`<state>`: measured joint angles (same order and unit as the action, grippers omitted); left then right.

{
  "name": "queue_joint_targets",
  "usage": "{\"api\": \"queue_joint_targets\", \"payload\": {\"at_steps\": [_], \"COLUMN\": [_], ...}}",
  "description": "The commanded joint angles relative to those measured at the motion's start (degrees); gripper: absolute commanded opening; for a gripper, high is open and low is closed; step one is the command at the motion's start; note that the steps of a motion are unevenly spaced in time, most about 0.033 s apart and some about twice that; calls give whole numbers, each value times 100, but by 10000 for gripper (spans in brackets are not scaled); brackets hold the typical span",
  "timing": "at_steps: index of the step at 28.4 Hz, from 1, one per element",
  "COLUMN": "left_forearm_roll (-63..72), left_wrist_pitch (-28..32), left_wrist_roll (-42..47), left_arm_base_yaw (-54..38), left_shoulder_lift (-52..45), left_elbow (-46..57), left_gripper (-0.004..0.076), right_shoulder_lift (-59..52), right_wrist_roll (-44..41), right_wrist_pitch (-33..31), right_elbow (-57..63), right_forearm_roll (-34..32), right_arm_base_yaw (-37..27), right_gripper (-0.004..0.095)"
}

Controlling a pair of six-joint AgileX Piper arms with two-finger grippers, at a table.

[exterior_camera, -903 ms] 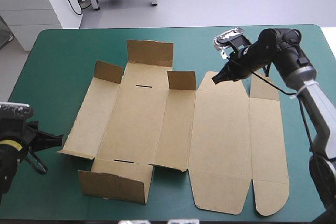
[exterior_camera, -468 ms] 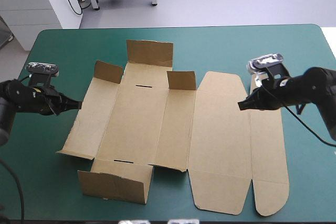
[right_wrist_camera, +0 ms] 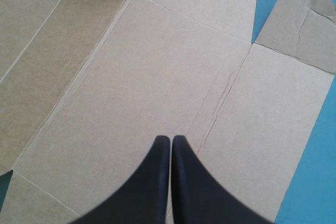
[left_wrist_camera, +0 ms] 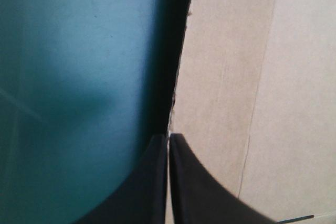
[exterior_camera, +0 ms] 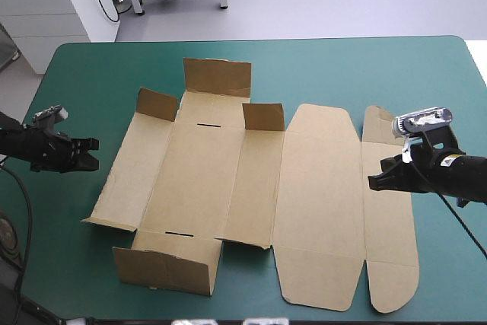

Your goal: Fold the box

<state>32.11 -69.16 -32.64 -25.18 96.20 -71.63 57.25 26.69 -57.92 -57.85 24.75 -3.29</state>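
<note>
The desk (exterior_camera: 91, 66), under its teal-green cover, carries the flat-cut sheet of brown board that is the box (exterior_camera: 205, 173). The box lies spread across the middle of the desk with its long axis running from the desk's left side to its right. Most of it lies flat. Only the left half has anything raised: a far flap (exterior_camera: 217, 76) standing up, two small corner flaps beside it, and a near flap (exterior_camera: 163, 268) lifted toward the front edge. The broad rounded panel (exterior_camera: 316, 195) and the narrow outer strip (exterior_camera: 389, 218) on the right lie flat on the cover.

The box sits between the two arms, so each hand faces inward toward it. The left hand (exterior_camera: 90, 154) is out over bare cover just beside the box's left edge, nearest the long left wall panel (exterior_camera: 122, 173). The left wrist view puts the hand's tip (left_wrist_camera: 168, 140) in line with that edge, which casts a dark shadow and looks slightly lifted. Whether tip and board touch cannot be told. Its black fingers (left_wrist_camera: 197, 182) are pressed together into one point and hold nothing.

The right hand (exterior_camera: 373, 182) hangs over the crease between the broad panel and the outer strip. In its own view (right_wrist_camera: 171, 140) the fingers are likewise closed and empty.

Raising the left wall looks like the left hand's job, since it is much the nearer.
</note>
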Motion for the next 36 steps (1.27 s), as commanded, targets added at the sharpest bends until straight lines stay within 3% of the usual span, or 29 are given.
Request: {"api": "queue_joint_targets", "payload": {"at_steps": [1,4,7,12,14,21,31,34,36], "left_forearm_roll": [520,531,493,518,493,493,87,790,1140], "left_wrist_pitch": [-512,-512,-512,-387,-361,-514,-524,-524,-524], "left_wrist_roll": [-142,-94,-94,-106,27,39,1261,1232,1148], "left_arm_base_yaw": [6,6,6,86,205,737,1096,1096,1096], "left_shoulder_lift": [-68,-18,-18,-4,4,182,332,332,332], "left_elbow": [-173,-173,-173,-173,-173,-173,-89,143,326], "left_gripper": [1,39,165,524,598,600,594,519,397], "right_shoulder_lift": [-113,-113,-113,-113,-113,-113,-113,-113,-113], "right_wrist_roll": [71,71,71,71,87,87,87,87,87], "right_wrist_pitch": [184,176,170,120,120,120,98,98,98], "right_elbow": [-103,-92,-83,-83,-83,-83,-83,-83,-83], "right_forearm_roll": [121,123,123,123,123,123,102,102,102], "right_arm_base_yaw": [-49,-49,-49,-49,-49,-49,-49,-49,-49], "right_gripper": [-2,-2,-2,-2,-2,-2,-2,-2,-2]}}
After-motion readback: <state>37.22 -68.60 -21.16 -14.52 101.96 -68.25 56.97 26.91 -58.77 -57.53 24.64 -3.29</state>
